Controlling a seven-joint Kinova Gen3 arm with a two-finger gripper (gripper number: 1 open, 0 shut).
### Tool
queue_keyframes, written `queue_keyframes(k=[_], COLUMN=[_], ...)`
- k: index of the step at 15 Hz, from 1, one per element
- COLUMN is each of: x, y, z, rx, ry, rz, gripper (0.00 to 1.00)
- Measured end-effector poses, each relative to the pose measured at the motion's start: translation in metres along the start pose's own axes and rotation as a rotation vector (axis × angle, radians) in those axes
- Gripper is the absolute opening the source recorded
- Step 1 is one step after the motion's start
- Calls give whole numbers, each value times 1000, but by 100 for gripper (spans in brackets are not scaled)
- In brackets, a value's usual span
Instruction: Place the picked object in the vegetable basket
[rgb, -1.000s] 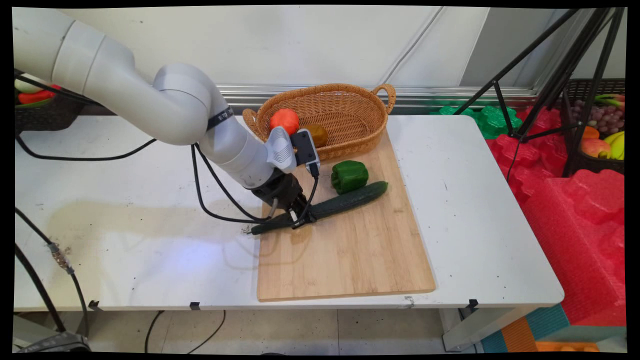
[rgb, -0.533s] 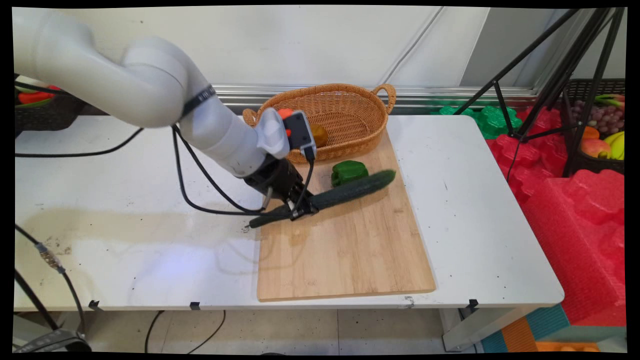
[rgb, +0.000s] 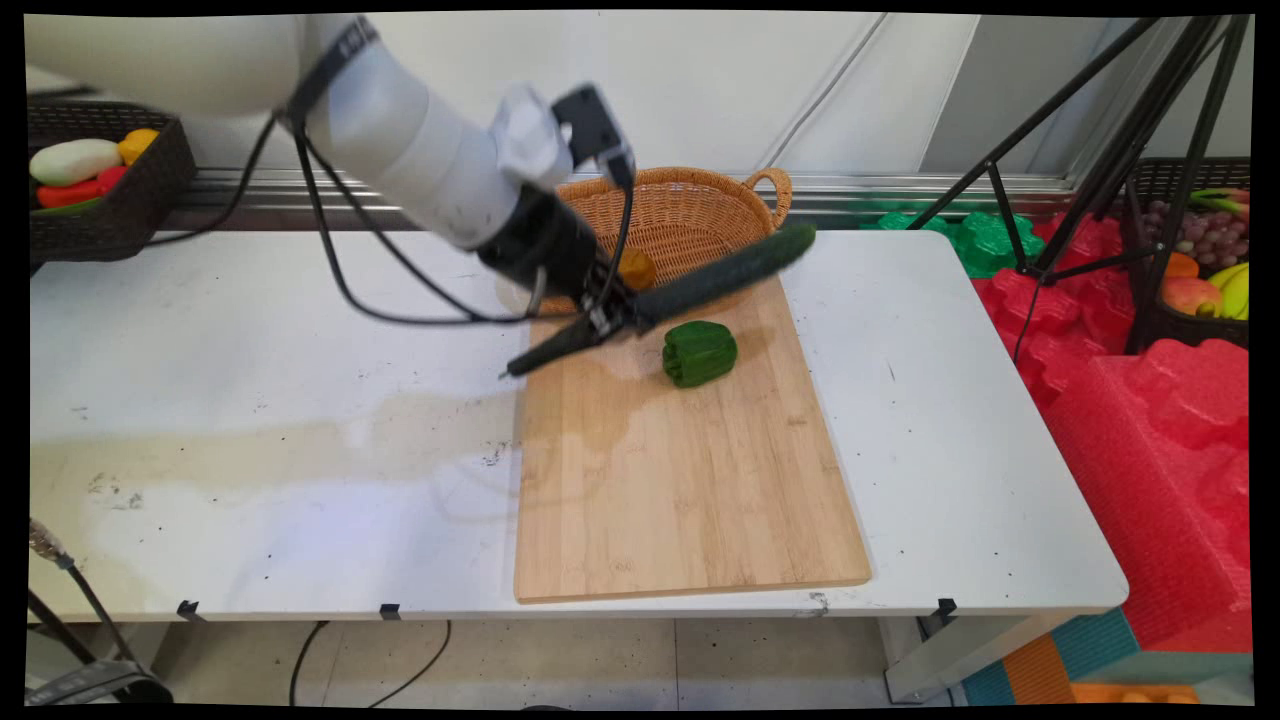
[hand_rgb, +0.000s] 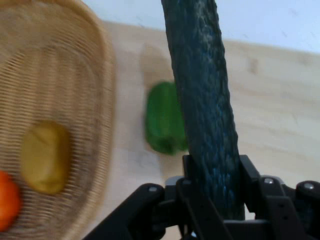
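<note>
My gripper (rgb: 612, 312) is shut on a long dark green cucumber (rgb: 700, 285), holding it in the air above the far end of the wooden cutting board (rgb: 690, 480). The cucumber tilts up to the right, its far tip over the wicker basket's (rgb: 700, 215) right rim. In the hand view the cucumber (hand_rgb: 205, 110) runs up from the gripper (hand_rgb: 215, 192). A green bell pepper (rgb: 699, 352) lies on the board just below it, seen again as the pepper (hand_rgb: 162, 120) in the hand view. In the basket (hand_rgb: 65, 75) lie a yellow-brown potato (hand_rgb: 44, 156) and an orange fruit (hand_rgb: 6, 207).
A dark basket (rgb: 120, 200) with vegetables stands at the far left behind the table. A black tripod (rgb: 1090, 150) and red foam (rgb: 1150, 420) are off the table's right side, with a fruit basket (rgb: 1200, 250) beyond. Black cables (rgb: 340, 270) hang from the arm.
The gripper has lifted the cucumber off the board and carried it up and back toward the basket. The pepper stays put on the board.
</note>
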Motion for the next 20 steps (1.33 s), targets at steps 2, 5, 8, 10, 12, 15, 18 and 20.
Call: queue_keyframes(k=[2, 5, 8, 10, 12, 15, 18, 20], x=[15, 30, 37, 39, 39, 42, 46, 49], y=[-16, -42, -67, -81, -94, -104, -112, -116], z=[-7, -6, 7, 20, 37, 57, 83, 99], rx=[44, 111, 166, 190, 203, 204, 196, 188], ry=[13, 10, -16, -44, -78, -114, -155, -181], rz=[-26, -80, -137, -169, -200, -227, -258, -275], gripper=[0, 0, 0, 0, 0, 0, 0, 0])
